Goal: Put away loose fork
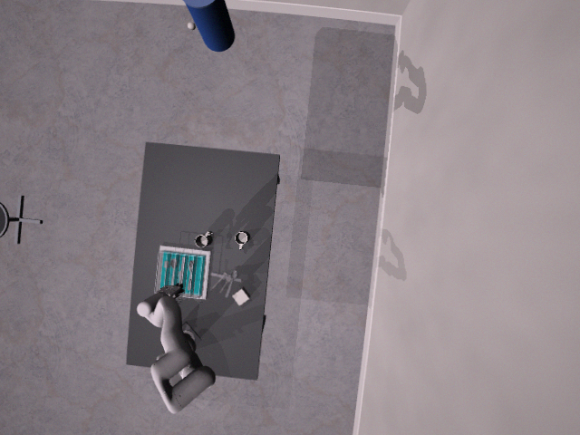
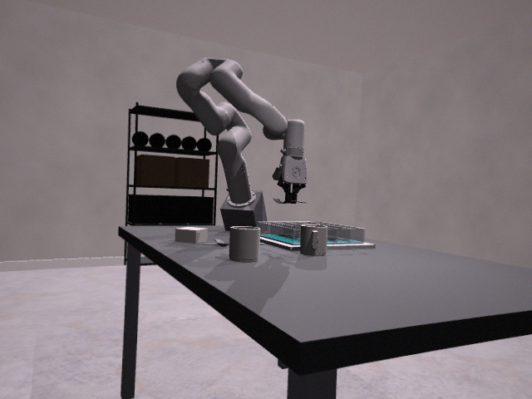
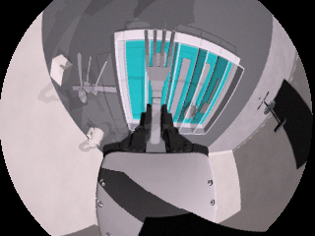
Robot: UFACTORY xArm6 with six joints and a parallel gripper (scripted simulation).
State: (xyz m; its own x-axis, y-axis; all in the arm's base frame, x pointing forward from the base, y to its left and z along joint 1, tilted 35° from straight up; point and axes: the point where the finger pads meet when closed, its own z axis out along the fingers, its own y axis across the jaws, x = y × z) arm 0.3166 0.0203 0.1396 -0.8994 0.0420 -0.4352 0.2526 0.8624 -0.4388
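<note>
1. The table [image 2: 386, 300] carries the tray [image 2: 361, 245], two mugs, a small box and loose cutlery.
2. The arm hangs above the tray's near-left end.
3. The gripper [image 3: 157, 118] is clamped narrow on the fork [image 3: 157, 82], which is held level in the air, tines pointing out over the teal slots.
4. Pickup looks done; lining up, lowering into the forks' slot and releasing remain.

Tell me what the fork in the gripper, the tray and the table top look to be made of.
Fork: plain pale grey, matte, probably metal, though plastic cannot be ruled out. The gripper is shut on its handle.
Tray: pale rim, teal slot floors, see-through walls in the exterior view, so likely plastic.
Table top: dark, smooth and fairly matte; the mugs' shadows show on it. Lacquered or laminate, perhaps.
</note>
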